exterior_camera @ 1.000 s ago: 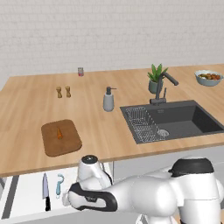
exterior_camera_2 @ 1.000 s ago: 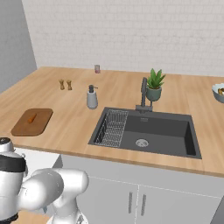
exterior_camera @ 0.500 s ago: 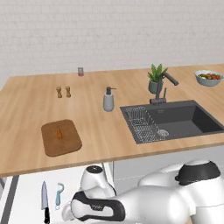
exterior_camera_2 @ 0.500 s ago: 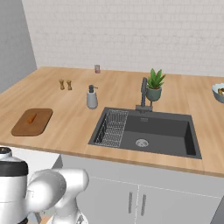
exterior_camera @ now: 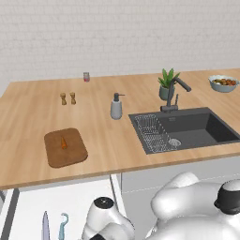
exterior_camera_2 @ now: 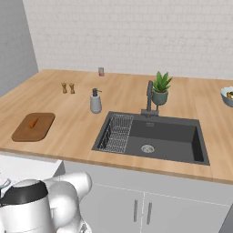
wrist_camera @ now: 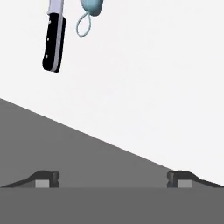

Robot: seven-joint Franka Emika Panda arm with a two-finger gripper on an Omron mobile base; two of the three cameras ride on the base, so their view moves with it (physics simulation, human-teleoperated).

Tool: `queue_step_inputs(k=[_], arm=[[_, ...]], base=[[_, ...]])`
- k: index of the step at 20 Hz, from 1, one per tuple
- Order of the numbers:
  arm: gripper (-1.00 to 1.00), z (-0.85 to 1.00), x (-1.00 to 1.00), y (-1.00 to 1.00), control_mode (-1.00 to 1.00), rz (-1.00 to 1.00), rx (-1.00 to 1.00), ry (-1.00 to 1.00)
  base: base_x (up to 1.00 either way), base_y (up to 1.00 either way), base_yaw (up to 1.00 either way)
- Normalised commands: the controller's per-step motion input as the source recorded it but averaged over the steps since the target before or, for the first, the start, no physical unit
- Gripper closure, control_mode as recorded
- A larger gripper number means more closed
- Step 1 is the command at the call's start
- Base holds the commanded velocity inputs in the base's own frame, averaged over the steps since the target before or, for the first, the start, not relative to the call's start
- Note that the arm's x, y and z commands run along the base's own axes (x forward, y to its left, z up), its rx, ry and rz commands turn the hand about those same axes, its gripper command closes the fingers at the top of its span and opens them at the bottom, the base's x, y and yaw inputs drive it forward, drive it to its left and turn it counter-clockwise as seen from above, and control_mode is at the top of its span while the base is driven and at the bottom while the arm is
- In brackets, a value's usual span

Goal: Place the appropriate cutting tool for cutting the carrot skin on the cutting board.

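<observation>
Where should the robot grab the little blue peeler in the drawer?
Probably by the slim handle of the peeler, coming straight down from above. It lies flat in the open drawer, beside the knife, so only its narrow sides offer opposing faces.

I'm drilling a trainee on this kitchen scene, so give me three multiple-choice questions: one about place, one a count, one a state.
1. Where does the peeler lie?
A. on the cutting board
B. in the open drawer beside the knife
C. in the sink

2. How many small shakers stand on the counter?
A. two
B. four
C. none

3. How are the gripper's fingers?
A. shut on the knife
B. shut on the carrot
C. open, holding nothing

Answers:
1. B: it lies beside the knife in the drawer.
2. A: a pair stands together.
3. C: fingers wide apart in hand view.
</observation>
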Motion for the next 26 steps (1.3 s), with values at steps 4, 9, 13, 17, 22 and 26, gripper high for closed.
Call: queue_step_inputs(k=[4,9,13,17,22,26], arm=[[-1.0,0.75,0.29,0.0,-1.0,-0.01,-0.07,-0.07],[-1.0,0.53,0.9,0.0,-1.0,-0.07,-0.04,-0.03],[-1.0,0.06,0.7,0.0,-1.0,-0.13,-0.01,0.0],[-1.0,-0.08,0.6,0.02,-1.0,-0.06,0.0,0.07],[-1.0,-0.3,0.27,0.07,-1.0,0.0,-0.01,0.03],[-1.0,-0.21,0.28,0.43,-1.0,0.0,-0.09,0.18]], base=[[0.0,0.0,0.0],[0.0,0.0,0.0],[0.0,0.0,0.0],[0.0,0.0,0.0],[0.0,0.0,0.0],[0.0,0.0,0.0]])
